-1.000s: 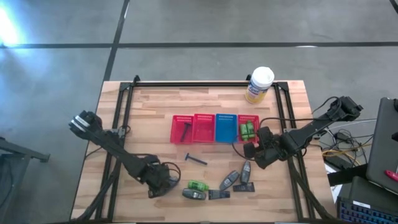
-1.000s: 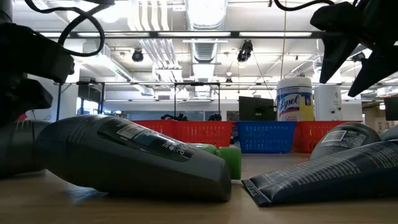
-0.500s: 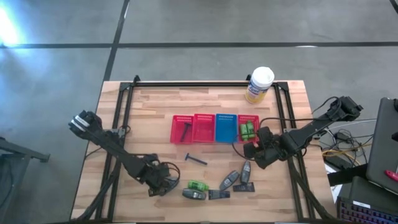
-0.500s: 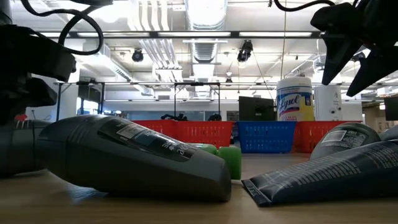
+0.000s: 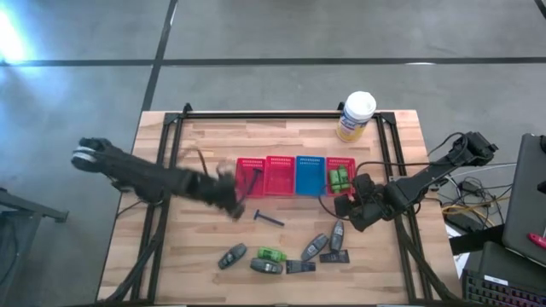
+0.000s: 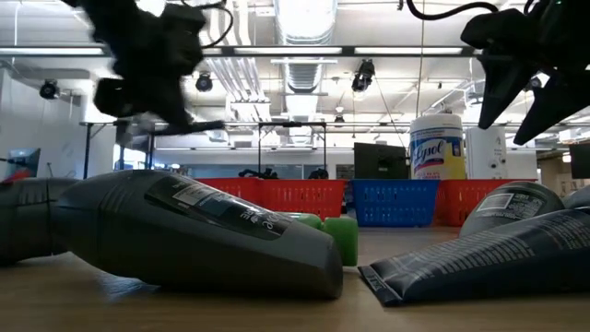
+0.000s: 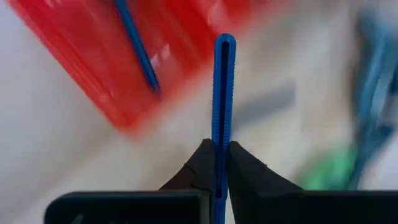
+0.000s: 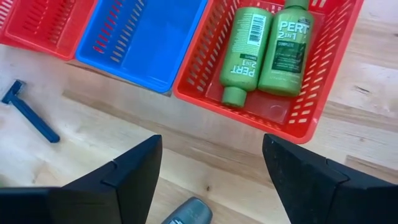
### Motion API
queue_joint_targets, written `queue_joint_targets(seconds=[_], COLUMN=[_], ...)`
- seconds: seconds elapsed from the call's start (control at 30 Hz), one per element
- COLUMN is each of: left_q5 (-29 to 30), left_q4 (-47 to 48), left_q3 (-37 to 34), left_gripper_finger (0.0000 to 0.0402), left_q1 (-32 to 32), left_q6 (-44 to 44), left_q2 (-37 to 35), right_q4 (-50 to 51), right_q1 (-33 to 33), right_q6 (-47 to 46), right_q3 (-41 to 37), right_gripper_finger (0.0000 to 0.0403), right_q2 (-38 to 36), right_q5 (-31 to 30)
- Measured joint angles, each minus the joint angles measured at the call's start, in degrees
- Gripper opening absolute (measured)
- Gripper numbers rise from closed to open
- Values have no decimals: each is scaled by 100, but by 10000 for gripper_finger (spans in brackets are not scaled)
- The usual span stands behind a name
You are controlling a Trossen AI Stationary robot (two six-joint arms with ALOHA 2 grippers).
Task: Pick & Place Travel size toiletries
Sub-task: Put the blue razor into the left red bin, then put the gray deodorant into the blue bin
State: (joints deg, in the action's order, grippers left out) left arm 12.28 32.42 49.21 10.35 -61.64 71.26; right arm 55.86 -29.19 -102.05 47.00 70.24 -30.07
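Observation:
My left gripper (image 5: 236, 206) hangs above the table just in front of the leftmost red basket (image 5: 242, 186), shut on a thin blue razor (image 7: 223, 93). One razor (image 5: 254, 179) lies in that basket and another (image 5: 267, 218) on the table. My right gripper (image 8: 211, 168) stands open above the table beside the rightmost red basket (image 8: 314, 102), which holds two green bottles (image 8: 264, 50). A green bottle (image 5: 271, 255), grey tubes (image 5: 232, 256) (image 5: 314, 247) and dark sachets (image 5: 299, 267) lie near the front edge. My left gripper pinches the razor's thin blue handle (image 7: 223, 134) between its two fingertips. The handle runs along the fingers and sticks out well beyond them. The razor is lifted clear of the table, about level in the low view (image 6: 198, 124). Its head does not show.
Red, red, blue (image 5: 310, 175) and red baskets stand in a row across the table's middle. A white-lidded yellow canister (image 5: 356, 116) stands at the far right. A black frame (image 5: 273, 115) runs along the table's edges.
My left gripper has risen from the near edge beside the tubes and swung fast toward the far edge, up to the leftmost red basket, carrying the razor. A grey tube now shows on the table where the gripper stood.

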Motion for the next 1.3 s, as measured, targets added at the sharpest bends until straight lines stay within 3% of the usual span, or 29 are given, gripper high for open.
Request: queue_joint_targets(seconds=[0.1,0.23,0.5,0.83,0.93,1.07,1.1,1.2,1.3], left_q5=[179,-163,-28,-6,-424,-1967,-2128,-2016,-1879], left_q4=[-552,-1631,-1978,-2130,-2252,-2534,-2521,-2476,-2470], left_q3=[-96,-383,-533,-533,-523,-461,-431,-316,-122], left_gripper_finger=[24,24,33,139,155,159,160,159,159], left_q1=[-789,-1406,-1530,-1555,-1474,-1033,-877,-497,-437], left_q6=[-150,-281,-394,-31,833,3441,3917,4654,4768], left_q2=[-198,-55,872,891,646,394,377,495,806], right_q4=[-6,-35,-38,-67,-72,-77,-76,-73,-90], right_q1=[0,0,-6,-4,-4,-4,-4,-4,-4], right_q6=[-89,-105,-234,-249,-220,-98,-87,-82,-88], right_q3=[-2,-8,-42,-42,-53,-73,-81,-103,-105], right_gripper_finger=[286,299,321,338,342,345,345,340,331], right_q2=[0,0,2,2,2,2,2,2,2], right_q5=[-9,-9,-9,-9,-8,-6,-6,-4,18])
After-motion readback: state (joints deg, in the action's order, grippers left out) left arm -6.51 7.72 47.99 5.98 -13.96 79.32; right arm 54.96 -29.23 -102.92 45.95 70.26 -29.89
